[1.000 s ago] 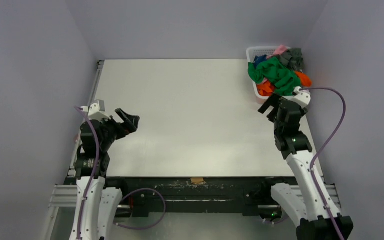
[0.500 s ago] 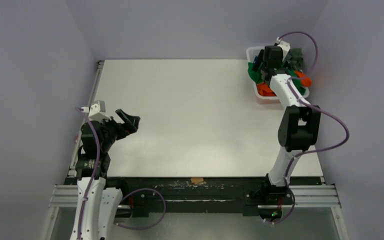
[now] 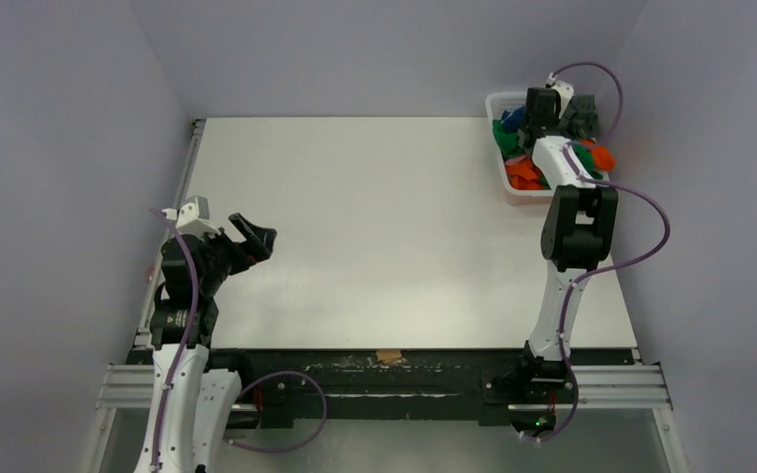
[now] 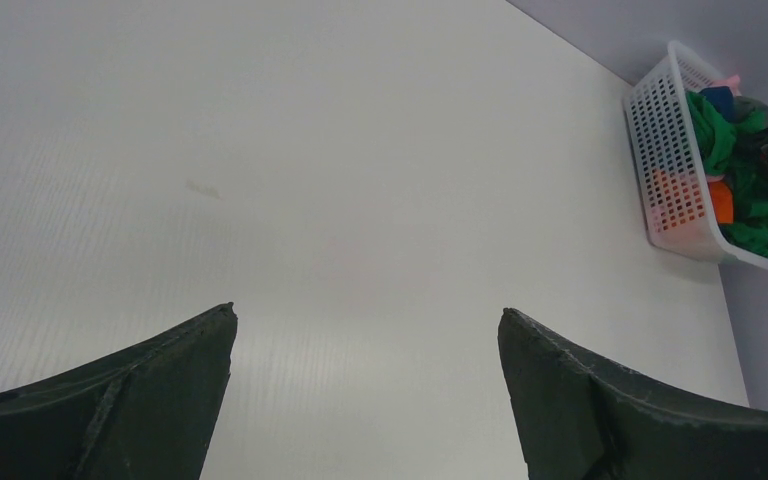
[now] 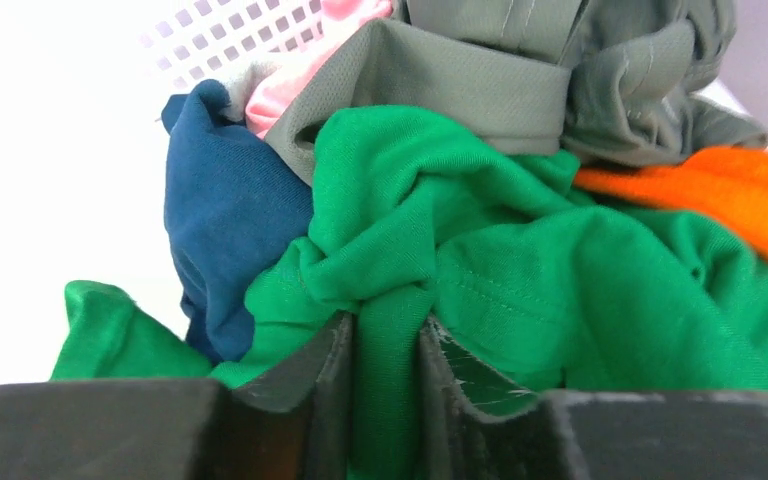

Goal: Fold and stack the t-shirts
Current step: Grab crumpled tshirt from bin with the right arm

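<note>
The t-shirts lie bunched in a white lattice basket [image 3: 498, 101] at the table's far right corner. In the right wrist view the bright green t-shirt [image 5: 520, 260] is on top, with navy [image 5: 225, 210], pink [image 5: 280, 95], grey [image 5: 520, 80] and orange [image 5: 730, 190] ones around it. My right gripper [image 5: 385, 325] reaches down into the basket [image 3: 532, 126] and its jaws pinch a fold of the green t-shirt. My left gripper [image 3: 256, 236] hovers over the table's near left, wide open [image 4: 367, 315] with nothing between its fingers.
The white table [image 3: 375, 217] lies between the arms. Grey walls close in the far side and both flanks, and the basket [image 4: 660, 150] stands right against the right wall. A small tan scrap [image 3: 387, 356] sits on the near rail.
My right arm has stretched from the table's right side out over the basket, and its jaws have come together on the green t-shirt. The left arm has not moved.
</note>
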### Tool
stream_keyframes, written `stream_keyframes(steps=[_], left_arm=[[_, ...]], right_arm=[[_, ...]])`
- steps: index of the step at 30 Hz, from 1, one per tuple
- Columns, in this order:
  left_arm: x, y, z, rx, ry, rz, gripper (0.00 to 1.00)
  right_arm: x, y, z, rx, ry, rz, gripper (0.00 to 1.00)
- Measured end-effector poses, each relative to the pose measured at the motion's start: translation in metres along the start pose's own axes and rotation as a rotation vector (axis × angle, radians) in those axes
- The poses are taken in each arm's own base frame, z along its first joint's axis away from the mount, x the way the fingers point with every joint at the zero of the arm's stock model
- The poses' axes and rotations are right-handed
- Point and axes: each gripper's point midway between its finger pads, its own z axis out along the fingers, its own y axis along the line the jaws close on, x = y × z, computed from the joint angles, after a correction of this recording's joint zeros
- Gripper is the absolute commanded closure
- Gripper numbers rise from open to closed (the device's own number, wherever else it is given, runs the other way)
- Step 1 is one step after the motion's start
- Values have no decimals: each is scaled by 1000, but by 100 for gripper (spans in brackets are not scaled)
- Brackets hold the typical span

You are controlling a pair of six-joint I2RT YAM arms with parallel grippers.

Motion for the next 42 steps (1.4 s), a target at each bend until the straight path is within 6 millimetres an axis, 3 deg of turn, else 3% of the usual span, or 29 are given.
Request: stream_keyframes(steps=[1, 2, 9, 13, 20, 23, 26, 29, 36, 39, 42], left_arm=[[0, 0, 0, 0, 0, 0, 0], [0, 0, 0, 0, 1, 0, 0], [0, 0, 0, 1, -2, 0, 0], [-1, -1, -2, 5, -8, 2, 0], [-3, -3, -4, 12, -19, 5, 0], [-3, -3, -4, 13, -20, 5, 0], [-3, -3, -4, 13, -20, 5, 0], [-3, -3, -4, 13, -19, 5, 0], [-2, -2, -4, 11, -17, 4, 0], [-1, -2, -2, 7, -10, 2, 0], [0, -1, -1, 8, -2, 1, 0]], right_arm=[[-1, -1, 0, 1, -4, -3, 97], [-3, -2, 1, 2, -9, -8, 100], [-28, -8, -13, 7, -46, -62, 100], [-73, -20, -53, 10, -126, -75, 100], [-183, -38, -157, -38, -371, -3, 100], [-203, -45, -182, -48, -431, 19, 100], [-205, -46, -184, -46, -438, 16, 100], [-191, -42, -163, -28, -397, -5, 100], [-116, -33, -93, 19, -188, -99, 100], [-101, -24, -91, -35, -122, -120, 100], [-122, 0, -112, -185, -143, -94, 100]])
